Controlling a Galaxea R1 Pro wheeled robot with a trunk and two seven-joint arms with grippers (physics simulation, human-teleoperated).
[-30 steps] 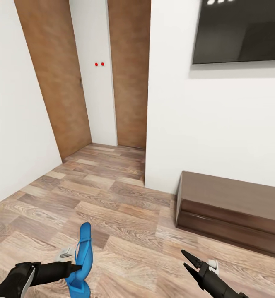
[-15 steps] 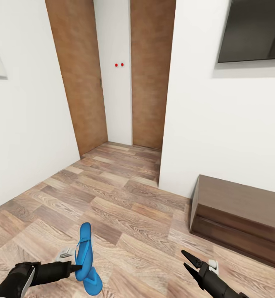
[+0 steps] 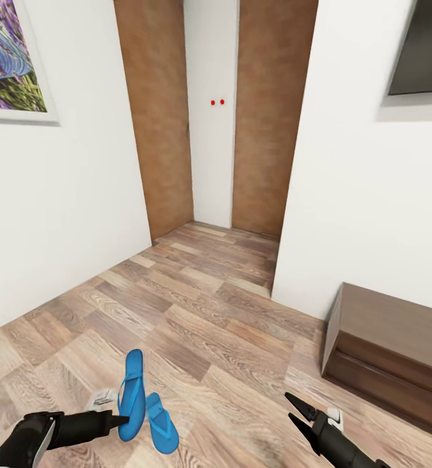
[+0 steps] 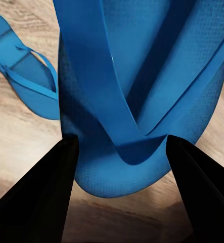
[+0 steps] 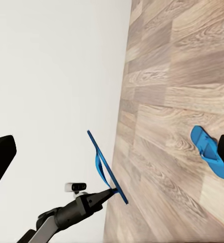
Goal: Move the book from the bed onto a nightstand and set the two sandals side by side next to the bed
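My left gripper (image 3: 120,420) is shut on a bright-blue sandal (image 3: 132,393), which stands on edge above the wood floor. In the left wrist view the held sandal (image 4: 142,91) sits between the two black fingers, toe strap facing the camera. The second sandal (image 3: 161,422) lies flat on the floor just right of the held one; the left wrist view catches this floor sandal (image 4: 23,76) too. The right wrist view has the held sandal (image 5: 106,169) and the floor sandal (image 5: 208,149). My right gripper (image 3: 287,405) hangs open and empty at lower right. The book, bed and nightstand are out of view.
A long low dark-brown bench (image 3: 385,351) stands against the white wall at right, under a dark screen (image 3: 421,52). A narrow passage with brown panels (image 3: 157,117) opens ahead. A framed picture (image 3: 11,62) hangs on the left wall. Wood floor (image 3: 196,312) stretches ahead.
The camera has turned left, so the bench and screen slid right and the picture came into sight. The floor sandal has emerged beside the held one. Both arms keep their pose.
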